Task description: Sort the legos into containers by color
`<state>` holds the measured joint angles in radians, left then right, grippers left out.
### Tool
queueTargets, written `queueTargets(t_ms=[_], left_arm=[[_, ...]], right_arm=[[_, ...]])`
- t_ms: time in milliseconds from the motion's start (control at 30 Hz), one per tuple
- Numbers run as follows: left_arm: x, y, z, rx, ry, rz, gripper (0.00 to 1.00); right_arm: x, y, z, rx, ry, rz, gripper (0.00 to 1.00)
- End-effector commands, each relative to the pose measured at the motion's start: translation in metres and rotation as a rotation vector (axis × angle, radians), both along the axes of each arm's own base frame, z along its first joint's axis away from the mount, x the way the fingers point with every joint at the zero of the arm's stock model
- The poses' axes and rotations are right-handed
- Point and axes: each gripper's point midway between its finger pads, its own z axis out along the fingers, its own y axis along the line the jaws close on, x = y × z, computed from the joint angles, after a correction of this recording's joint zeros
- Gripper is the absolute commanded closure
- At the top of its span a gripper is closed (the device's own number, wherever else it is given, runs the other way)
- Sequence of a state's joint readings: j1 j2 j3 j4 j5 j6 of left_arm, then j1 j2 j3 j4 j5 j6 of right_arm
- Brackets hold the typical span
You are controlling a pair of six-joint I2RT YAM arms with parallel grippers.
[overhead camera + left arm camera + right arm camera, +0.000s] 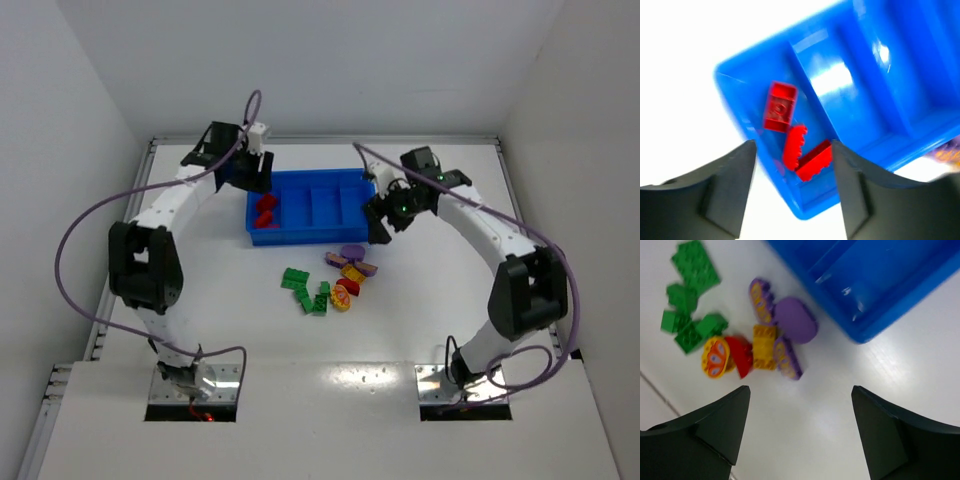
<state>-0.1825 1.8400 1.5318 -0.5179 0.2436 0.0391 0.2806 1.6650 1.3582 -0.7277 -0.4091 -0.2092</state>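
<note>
Mid-sort. Three red bricks (790,132) in leftmost compartment (754,80) of blue tray (305,240); no bricks seen in the other compartments. Left gripper (791,150) above them, jaws apart, empty. Right gripper (800,392) over loose pile near of tray, jaws apart, empty. Loose: green bricks (692,270), purple piece (795,320), yellow brick (764,345), red piece (742,357). Next, likely: lower onto one piece, pinch, carry to matching compartment.

The left black two-finger gripper (791,146), on its bent white arm (175,200), points down, fingers apparently spread wide in that blurred view. The right black two-finger gripper (800,390) likewise gapes, pointing down.
</note>
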Motion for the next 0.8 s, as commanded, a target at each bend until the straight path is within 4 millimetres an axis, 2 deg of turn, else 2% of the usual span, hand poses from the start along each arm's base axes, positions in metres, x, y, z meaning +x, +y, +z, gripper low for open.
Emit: queueTargets(t_ms=[0, 67, 100, 133, 167, 200, 233, 267, 300, 367, 400, 467, 533, 733, 767], left_arm=[[0.013, 0.015, 0.118, -0.087, -0.313, 0.133, 0.31], [0.009, 0.025, 0.13, -0.07, -0.343, 0.186, 0.19], [0.006, 0.031, 0.135, -0.065, -0.355, 0.203, 0.19], [0.0, 0.033, 0.145, -0.071, -0.376, 0.203, 0.17], [-0.004, 0.038, 0.145, -0.057, -0.381, 0.224, 0.17], [-0.01, 0.039, 0.135, -0.051, -0.361, 0.224, 0.17], [-0.017, 0.042, 0.14, -0.047, -0.374, 0.234, 0.17], [-0.024, 0.045, 0.13, -0.034, -0.349, 0.243, 0.17], [-0.028, 0.046, 0.13, -0.034, -0.351, 0.243, 0.17], [-0.038, 0.047, 0.132, -0.035, -0.355, 0.243, 0.17], [-0.042, 0.048, 0.127, -0.032, -0.345, 0.243, 0.17], [-0.046, 0.05, 0.13, -0.022, -0.357, 0.245, 0.17], [-0.049, 0.053, 0.123, -0.013, -0.344, 0.252, 0.17], [-0.05, 0.059, 0.112, 0.006, -0.33, 0.262, 0.17], [-0.05, 0.059, 0.112, 0.006, -0.33, 0.262, 0.17]], right_arm=[[-0.047, 0.015, -0.001, -0.049, -0.079, 0.244, 0.18], [-0.061, 0.016, -0.011, -0.094, -0.104, 0.324, 0.23], [-0.074, 0.014, -0.024, -0.12, -0.082, 0.353, 0.28], [-0.082, 0.017, -0.028, -0.14, -0.093, 0.401, 0.37], [-0.088, 0.017, -0.034, -0.148, -0.083, 0.424, 0.42], [-0.097, 0.016, -0.043, -0.153, -0.074, 0.444, 0.46], [-0.102, 0.016, -0.044, -0.169, -0.091, 0.477, 0.56], [-0.111, 0.012, -0.055, -0.187, -0.079, 0.498, 0.6], [-0.116, 0.008, -0.059, -0.21, -0.081, 0.512, 0.63], [-0.13, 0.001, -0.071, -0.251, -0.076, 0.563, 0.64], [-0.135, -0.004, -0.076, -0.282, -0.063, 0.577, 0.64], [-0.14, -0.007, -0.08, -0.314, -0.054, 0.598, 0.64], [-0.151, -0.012, -0.091, -0.347, 0.029, 0.624, 0.64], [-0.146, 0.008, -0.092, -0.363, 0.039, 0.627, 0.59], [-0.147, 0.009, -0.1, -0.382, 0.067, 0.634, 0.58]])
